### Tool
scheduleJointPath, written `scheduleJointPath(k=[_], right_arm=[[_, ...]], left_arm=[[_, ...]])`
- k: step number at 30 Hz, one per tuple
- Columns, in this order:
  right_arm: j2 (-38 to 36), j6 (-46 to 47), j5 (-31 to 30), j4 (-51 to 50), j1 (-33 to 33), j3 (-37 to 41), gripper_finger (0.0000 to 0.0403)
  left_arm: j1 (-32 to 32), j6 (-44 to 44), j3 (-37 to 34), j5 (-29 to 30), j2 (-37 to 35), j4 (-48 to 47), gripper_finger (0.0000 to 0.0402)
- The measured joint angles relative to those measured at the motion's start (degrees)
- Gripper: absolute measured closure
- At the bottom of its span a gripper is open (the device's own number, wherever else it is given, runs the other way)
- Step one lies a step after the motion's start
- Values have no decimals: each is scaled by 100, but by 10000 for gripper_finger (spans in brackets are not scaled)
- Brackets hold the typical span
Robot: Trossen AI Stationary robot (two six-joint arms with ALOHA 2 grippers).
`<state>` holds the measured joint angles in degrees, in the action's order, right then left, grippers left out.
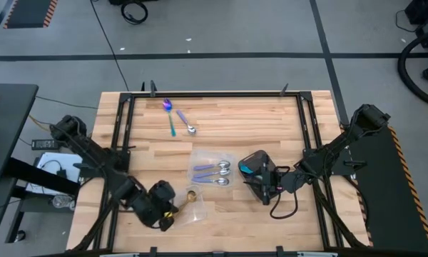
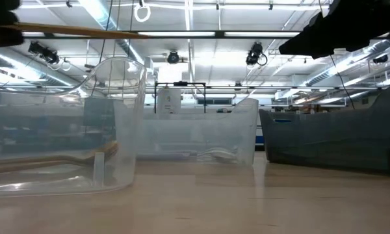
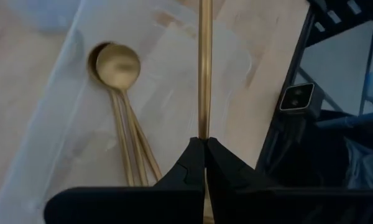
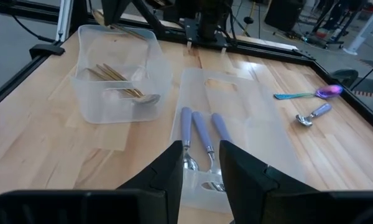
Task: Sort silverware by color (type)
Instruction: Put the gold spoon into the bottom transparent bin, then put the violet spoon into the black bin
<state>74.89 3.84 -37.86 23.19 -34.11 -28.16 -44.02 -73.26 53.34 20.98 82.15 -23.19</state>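
- The left gripper (image 3: 204,144) is at the near edge of the table (image 1: 257,121), on the left side. Its two fingers are pressed tight together on a gold utensil (image 3: 204,68). The thin gold handle shows, sticking straight out from the finger tips.
- Right under that handle is a clear container (image 1: 197,205). Gold spoons (image 3: 119,93) lie stacked inside it, with their round bowls together at one end. The held handle hangs above the container and does not touch those spoons.
- The right gripper (image 4: 202,163) is a bit farther in, right of the middle of the table. Its fingers are partly open, with a gap between them, and they hold nothing.
- Past those fingers is a second clear container (image 1: 212,170). Three spoons with light purple handles (image 4: 202,134) lie side by side in it. Their shiny silver bowls point toward the right gripper. The fingers are well clear of this container and do not touch it.
- Far across the table, near the back edge, two more pieces lie on the bare wood. One is a rainbow spoon (image 1: 170,116) with a purple bowl and a teal handle. Just beside it is a short spoon with a purple handle and silver bowl (image 1: 186,123).
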Motion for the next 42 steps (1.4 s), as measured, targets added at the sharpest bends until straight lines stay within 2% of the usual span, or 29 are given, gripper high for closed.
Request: scheduleJointPath(k=[5,8,18,31,42], right_arm=[[-1,-316,1,208,80,0,289],[0,-564,3,429,149,0,289],[-2,-710,454,586,398,0,289],[-1,-638,495,582,366,0,289],[-1,-551,497,584,262,0,289]], left_arm=[[-393,-916,-57,411,0,-242,396],[-445,-1222,-59,442,63,-428,396],[-94,-1267,-61,-83,559,-451,396],[-75,-1347,-63,-433,797,-490,396],[-47,-1615,-61,-548,798,-722,347]])
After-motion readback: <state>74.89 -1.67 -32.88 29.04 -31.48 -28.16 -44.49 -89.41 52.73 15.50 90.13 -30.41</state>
